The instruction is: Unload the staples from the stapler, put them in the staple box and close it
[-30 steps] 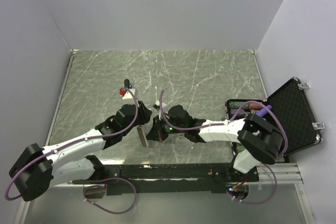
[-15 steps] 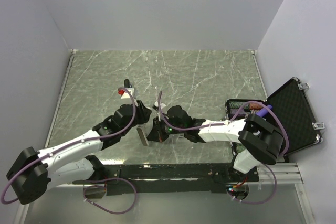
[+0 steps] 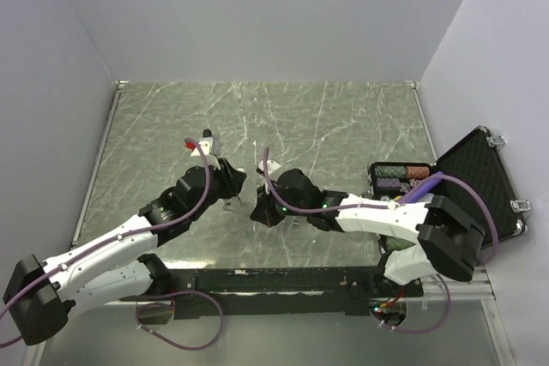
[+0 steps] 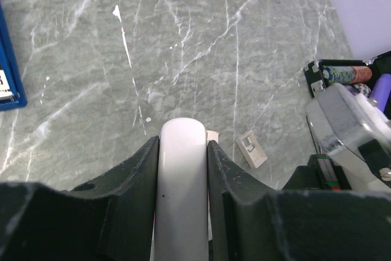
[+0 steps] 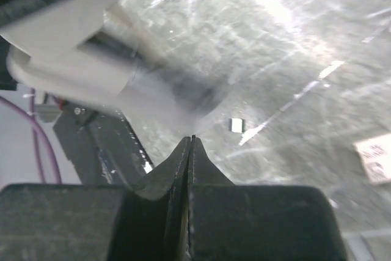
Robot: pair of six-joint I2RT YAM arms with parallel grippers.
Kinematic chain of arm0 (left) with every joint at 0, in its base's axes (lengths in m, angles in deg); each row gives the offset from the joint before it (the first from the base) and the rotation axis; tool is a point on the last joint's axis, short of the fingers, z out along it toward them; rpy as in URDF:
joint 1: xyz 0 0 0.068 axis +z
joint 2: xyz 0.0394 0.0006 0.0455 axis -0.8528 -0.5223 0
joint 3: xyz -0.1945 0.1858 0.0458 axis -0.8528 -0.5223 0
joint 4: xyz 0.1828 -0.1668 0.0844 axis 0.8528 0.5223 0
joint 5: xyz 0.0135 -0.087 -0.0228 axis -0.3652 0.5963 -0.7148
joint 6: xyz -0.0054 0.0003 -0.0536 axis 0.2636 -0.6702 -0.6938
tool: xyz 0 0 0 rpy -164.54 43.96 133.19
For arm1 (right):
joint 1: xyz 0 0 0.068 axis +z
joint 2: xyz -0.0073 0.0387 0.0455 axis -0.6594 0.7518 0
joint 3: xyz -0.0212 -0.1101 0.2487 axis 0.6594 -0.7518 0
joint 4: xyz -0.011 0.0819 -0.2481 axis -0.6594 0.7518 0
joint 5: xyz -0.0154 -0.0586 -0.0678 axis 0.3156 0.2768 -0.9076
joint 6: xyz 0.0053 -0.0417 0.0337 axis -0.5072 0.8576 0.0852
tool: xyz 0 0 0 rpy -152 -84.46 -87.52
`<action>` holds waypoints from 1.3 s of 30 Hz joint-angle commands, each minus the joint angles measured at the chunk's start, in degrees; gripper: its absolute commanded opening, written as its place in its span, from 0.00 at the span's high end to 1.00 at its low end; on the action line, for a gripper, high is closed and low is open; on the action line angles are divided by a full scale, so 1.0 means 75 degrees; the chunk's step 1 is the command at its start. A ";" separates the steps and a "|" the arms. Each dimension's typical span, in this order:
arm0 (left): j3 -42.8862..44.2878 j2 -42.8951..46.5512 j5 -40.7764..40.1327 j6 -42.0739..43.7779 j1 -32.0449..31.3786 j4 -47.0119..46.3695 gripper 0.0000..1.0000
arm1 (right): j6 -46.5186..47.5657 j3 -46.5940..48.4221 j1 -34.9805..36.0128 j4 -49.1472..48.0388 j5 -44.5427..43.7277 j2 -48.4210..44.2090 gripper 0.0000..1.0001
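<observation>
My left gripper [image 3: 225, 184] [image 4: 182, 145] is shut on a pale grey-white bar [image 4: 181, 200] that stands between its fingers and points forward. A bright blue piece with a white label [image 4: 8, 71] lies on the table at the left edge of the left wrist view. It looks like the stapler's body and is mostly cut off. No blue shows in the top view. My right gripper [image 3: 260, 210] [image 5: 192, 139] is shut low over the table, just right of the left gripper, with nothing clear between its jaws.
An open black case [image 3: 480, 190] with small coloured items stands at the right edge of the table. A small beige square piece [image 4: 251, 149] and a tiny white piece [image 5: 236, 125] lie on the grey marble table [image 3: 326, 126]. The left arm [image 5: 73, 47] is blurred close ahead of the right gripper.
The left gripper has risen with the pale bar, which no longer points down between the grippers. The right arm has shifted slightly and stays shut.
</observation>
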 commanded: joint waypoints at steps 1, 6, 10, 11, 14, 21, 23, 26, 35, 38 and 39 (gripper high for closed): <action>0.0534 0.0228 -0.0231 0.0226 -0.0023 -0.0107 0.99 | 0.0537 0.0362 0.0069 0.0719 -0.0844 -0.0618 1.00; 0.0780 0.0111 -0.0372 0.0355 -0.0023 -0.0106 0.99 | 0.0783 0.0386 0.0069 0.1001 -0.1290 -0.1017 1.00; 0.1038 -0.0099 -0.0594 0.0507 -0.0011 -0.0107 0.99 | 0.0818 0.0339 0.0069 0.1258 -0.1454 -0.1263 1.00; 0.1120 -0.0158 -0.0676 0.0554 -0.0023 -0.0072 1.00 | 0.0818 0.0315 0.0069 0.1270 -0.1478 -0.1322 1.00; 0.1354 -0.0473 -0.1086 0.0730 -0.0011 -0.0060 0.99 | 0.0853 0.0268 0.0069 0.1340 -0.1583 -0.1486 1.00; 0.2232 -0.1785 -0.1825 0.1163 -0.0011 0.0374 0.99 | 0.0947 0.0186 0.0069 0.1528 -0.1700 -0.1825 1.00; 0.2444 -0.2242 -0.1931 0.1210 0.0024 0.0316 0.99 | 0.0947 0.0093 0.0057 0.1528 -0.1958 -0.1977 1.00; 0.2865 -0.2899 -0.1954 0.1245 0.0223 0.0350 0.99 | 0.0936 -0.0060 0.0057 0.1575 -0.2040 -0.2177 1.00; 0.3499 -0.4751 -0.1252 0.1094 0.1347 0.0151 0.99 | 0.0842 -0.0352 0.0069 0.1704 -0.2169 -0.2798 1.00; 0.3604 -0.5056 -0.1064 0.1105 0.1687 0.0081 0.99 | 0.0818 -0.0446 0.0057 0.1692 -0.2181 -0.2927 1.00; 0.3651 -0.5126 -0.0994 0.1117 0.1793 0.0081 0.99 | 0.0818 -0.0447 0.0057 0.1692 -0.2158 -0.2916 1.00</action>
